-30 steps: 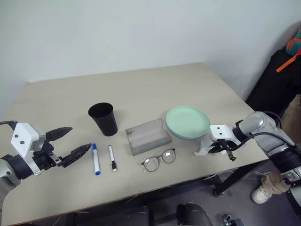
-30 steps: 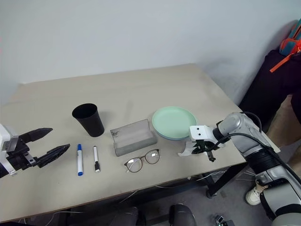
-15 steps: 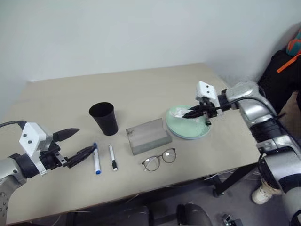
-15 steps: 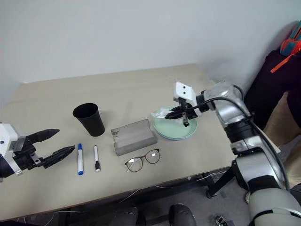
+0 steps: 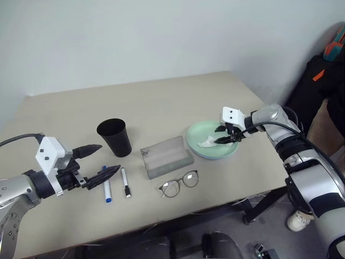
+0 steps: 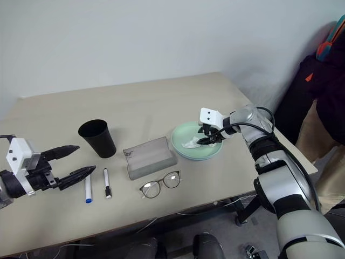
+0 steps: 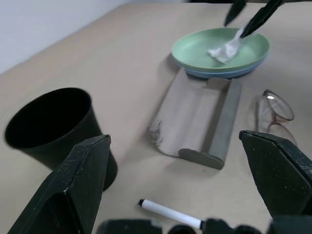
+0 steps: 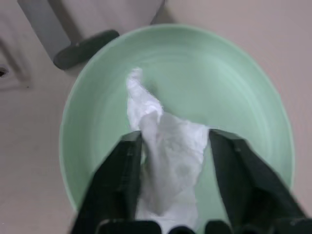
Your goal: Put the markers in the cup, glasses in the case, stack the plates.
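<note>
The mint green plate (image 5: 229, 147) sits stacked on the light blue plate (image 7: 222, 73) at the table's right. A crumpled white tissue (image 8: 165, 146) lies in the green plate, between the parted fingers of my open right gripper (image 5: 222, 135). The black cup (image 5: 114, 137) stands upright at centre left. The grey case (image 5: 166, 156) is between cup and plates, with the glasses (image 5: 180, 183) lying in front of it. The blue-capped marker (image 5: 106, 186) and the black-capped marker (image 5: 125, 182) lie side by side in front of the cup. My left gripper (image 5: 109, 157) hovers open just left of them, empty.
The table's front edge (image 5: 178, 218) runs close to the glasses and markers. A dark bag with an orange strap (image 5: 323, 75) stands off the table's right side. The far half of the tabletop (image 5: 151, 100) is bare.
My right gripper carried the tissue from the table's front right corner onto the green plate and opened its fingers there. The left gripper edged slightly toward the markers.
</note>
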You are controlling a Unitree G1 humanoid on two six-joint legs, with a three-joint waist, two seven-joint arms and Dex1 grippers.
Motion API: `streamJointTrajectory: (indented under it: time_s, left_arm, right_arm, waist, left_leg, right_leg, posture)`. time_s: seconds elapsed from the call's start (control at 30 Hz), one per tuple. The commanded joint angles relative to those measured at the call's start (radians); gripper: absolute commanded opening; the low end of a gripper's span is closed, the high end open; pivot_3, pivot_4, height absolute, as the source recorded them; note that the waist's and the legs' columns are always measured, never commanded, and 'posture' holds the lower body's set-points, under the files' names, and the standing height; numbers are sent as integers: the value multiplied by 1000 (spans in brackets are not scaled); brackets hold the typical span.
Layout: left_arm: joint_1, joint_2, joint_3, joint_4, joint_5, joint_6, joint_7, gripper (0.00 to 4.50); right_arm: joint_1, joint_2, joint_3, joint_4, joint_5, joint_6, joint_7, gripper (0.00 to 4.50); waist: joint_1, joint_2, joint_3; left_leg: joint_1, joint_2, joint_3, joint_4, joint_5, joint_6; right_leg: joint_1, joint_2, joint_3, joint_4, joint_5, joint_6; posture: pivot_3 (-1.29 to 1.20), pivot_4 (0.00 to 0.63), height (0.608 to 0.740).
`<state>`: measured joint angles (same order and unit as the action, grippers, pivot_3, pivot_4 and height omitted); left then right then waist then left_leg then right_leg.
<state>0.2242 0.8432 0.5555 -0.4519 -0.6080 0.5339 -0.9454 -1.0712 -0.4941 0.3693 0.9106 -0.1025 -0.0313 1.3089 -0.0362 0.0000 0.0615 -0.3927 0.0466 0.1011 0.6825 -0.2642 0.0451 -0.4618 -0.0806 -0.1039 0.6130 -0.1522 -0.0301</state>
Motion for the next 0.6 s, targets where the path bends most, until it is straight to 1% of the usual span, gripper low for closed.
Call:
streamJointTrajectory:
  time_s: [0.03,0.1,0.13,0.23,0.33,0.4,0.6]
  left_arm:
    - [-24,19,-27,-35,-14,-1,-8,4500]
    - [-40,16,-68,-43,-14,2,-9,4500]
    - [-54,16,-99,-44,-7,2,-7,4500]
    - [-104,17,-189,-32,20,2,-1,4500]
    - [-186,30,-280,9,30,59,11,4500]
    - [-235,34,-335,36,46,57,-7,4500]
    - [-388,19,-493,122,80,73,-55,4500]
  right_arm:
    - [-38,-42,-83,-135,122,79,179,2385]
    - [-29,-67,-102,-219,188,162,274,2385]
    - [-21,-90,-92,-274,241,215,295,2385]
    - [6,-154,-45,-416,375,335,305,2385]
    - [38,-207,17,-489,408,348,305,2385]
    - [60,-243,58,-537,440,349,305,2385]
    - [73,-264,88,-578,473,354,305,2385]
  waist:
    - [0,0,0]
    - [0,1,0]
    - [2,1,0]
    - [5,1,0]
    - [11,0,0]
    - [15,0,0]
    - [15,0,0]
  left_leg:
    - [0,0,0,0,0,0]
    - [0,1,0,1,0,1]
    - [0,1,0,1,0,1]
    - [0,2,-1,1,0,1]
    - [1,1,0,1,0,1]
    - [1,0,0,2,0,1]
    - [0,-1,1,3,0,1]
  right_leg:
    - [0,0,0,0,0,0]
    - [0,0,1,0,0,0]
    - [1,0,1,1,0,0]
    - [1,-1,1,1,0,0]
    - [1,-1,1,2,0,0]
    - [1,-1,1,2,0,0]
    - [0,-1,1,3,0,0]
  posture:
    - [0,0,737]
    - [0,0,737]
    - [0,0,737]
    - [0,0,737]
    - [0,0,737]
    - [0,0,737]
    - [0,0,737]
